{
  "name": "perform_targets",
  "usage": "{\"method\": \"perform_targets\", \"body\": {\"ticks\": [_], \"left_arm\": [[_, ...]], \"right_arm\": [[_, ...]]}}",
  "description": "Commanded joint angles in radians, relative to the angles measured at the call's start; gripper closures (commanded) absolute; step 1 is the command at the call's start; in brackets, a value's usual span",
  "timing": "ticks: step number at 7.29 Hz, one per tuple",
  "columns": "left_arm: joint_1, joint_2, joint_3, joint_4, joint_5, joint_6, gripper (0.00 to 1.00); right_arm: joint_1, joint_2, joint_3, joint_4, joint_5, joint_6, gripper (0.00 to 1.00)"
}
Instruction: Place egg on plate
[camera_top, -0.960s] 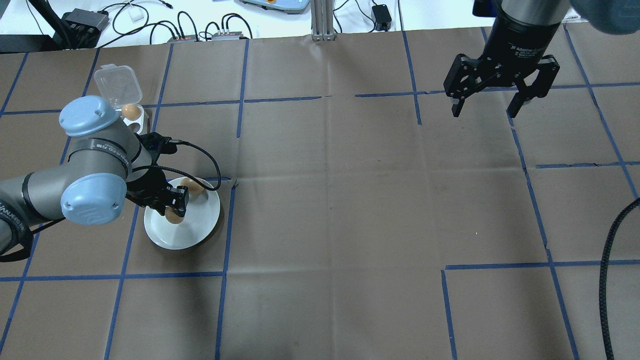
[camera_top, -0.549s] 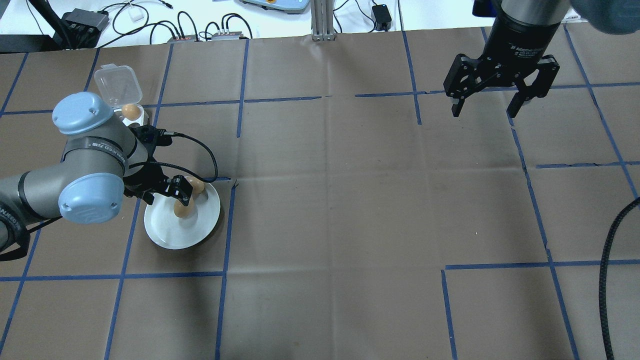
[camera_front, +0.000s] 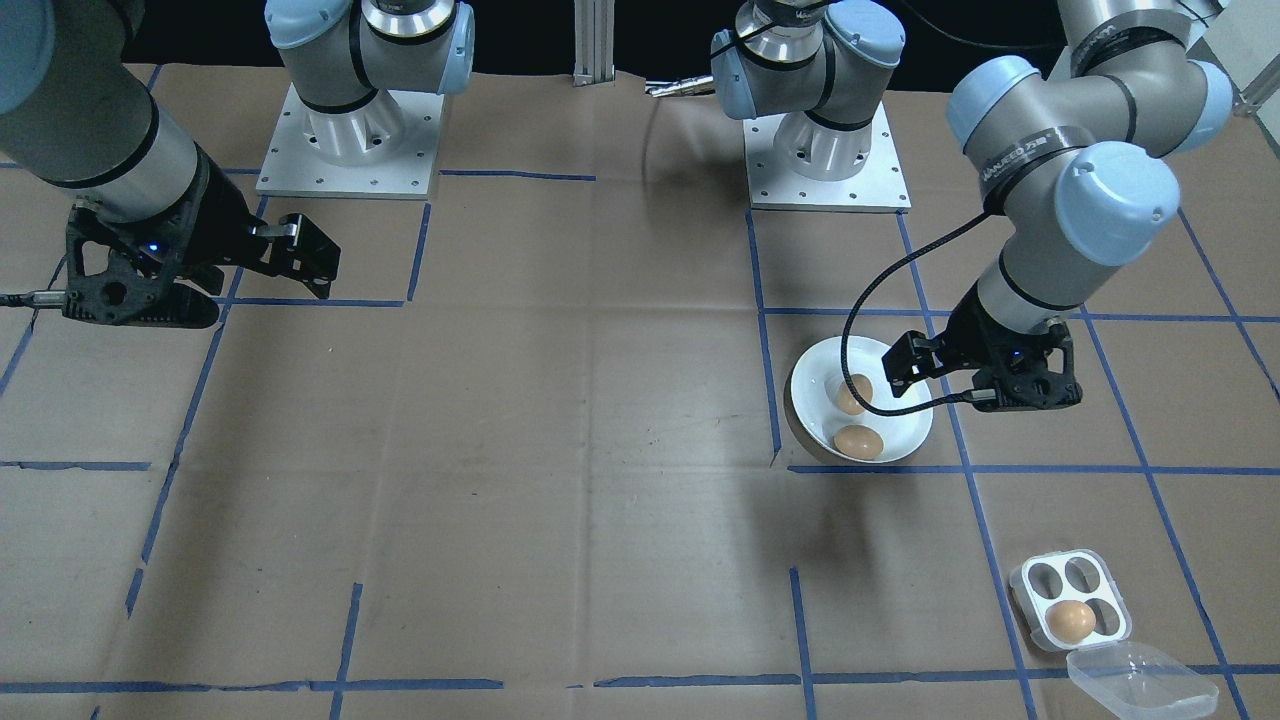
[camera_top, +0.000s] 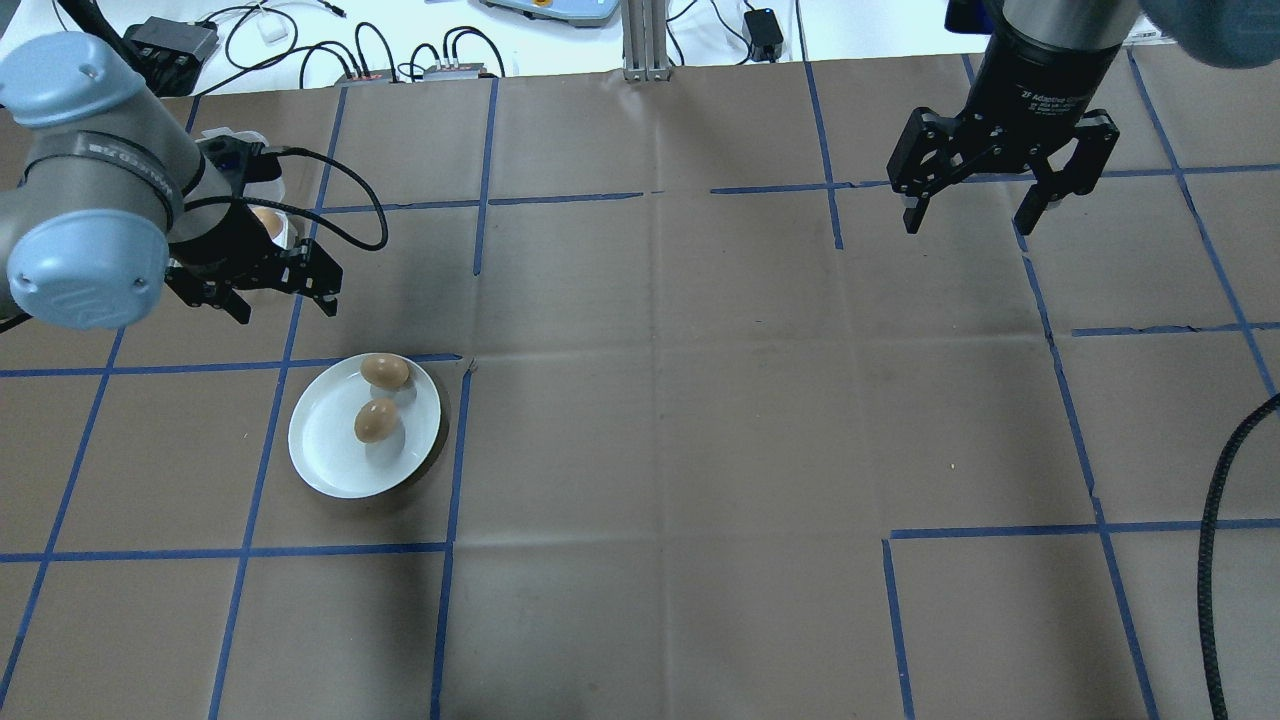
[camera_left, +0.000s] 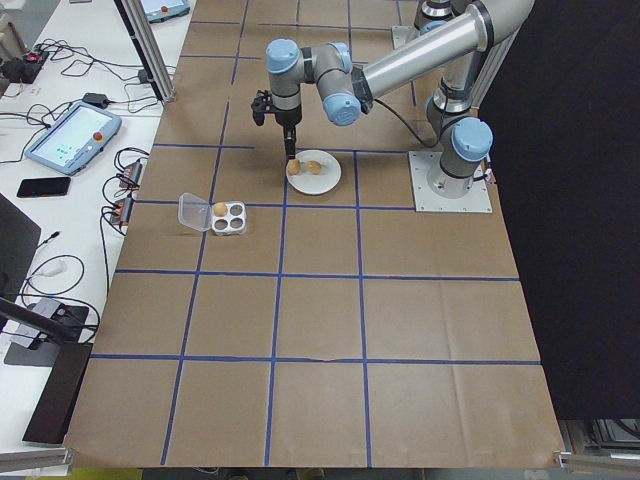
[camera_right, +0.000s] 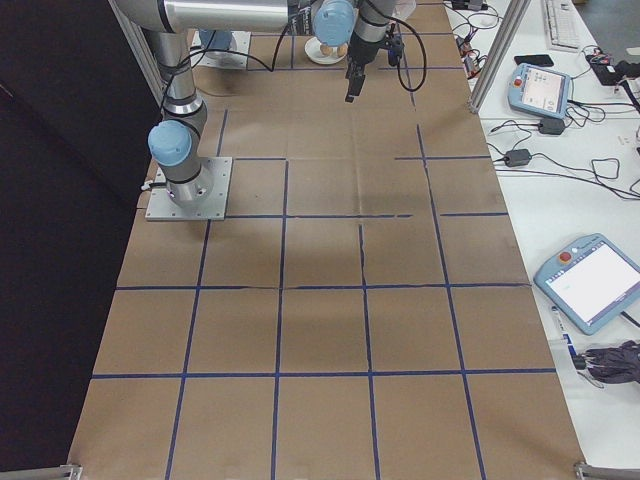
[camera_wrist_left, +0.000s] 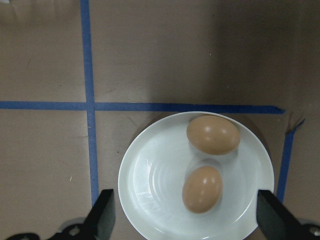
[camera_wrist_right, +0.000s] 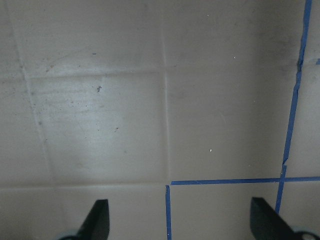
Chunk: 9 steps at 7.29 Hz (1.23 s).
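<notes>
While the left gripper (camera_top: 285, 289) is hanging spread and empty above the table, just on the far side of the round, shallow white plate (camera_top: 325, 460), two brown eggs (camera_top: 375, 421) are lying on that plate, one near its far rim and the other near its middle, close together though whether they are touching cannot be told. Just beyond the gripper, at the far left, the small white four-hole egg tray (camera_front: 1066, 598) with its clear hinged lid (camera_front: 1140, 682) thrown open is holding one last brown egg (camera_front: 1070, 620) in one hole. To my eye the step in hand is the return trip for that last egg; the next move is calling for a descent over the occupied hole with the jaws straddling the egg. Far to the right, the right gripper (camera_top: 978, 218) is idling high over the brown paper-covered table (camera_top: 660, 420), also spread and holding nothing.
</notes>
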Motion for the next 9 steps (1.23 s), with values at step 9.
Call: {"method": "perform_targets", "body": {"ticks": [9], "left_arm": [[0.141,-0.580,0.546,0.110,-0.043,0.156,0.01]], "right_arm": [[0.000,0.000,0.000,0.000,0.001,0.000,0.00]]}}
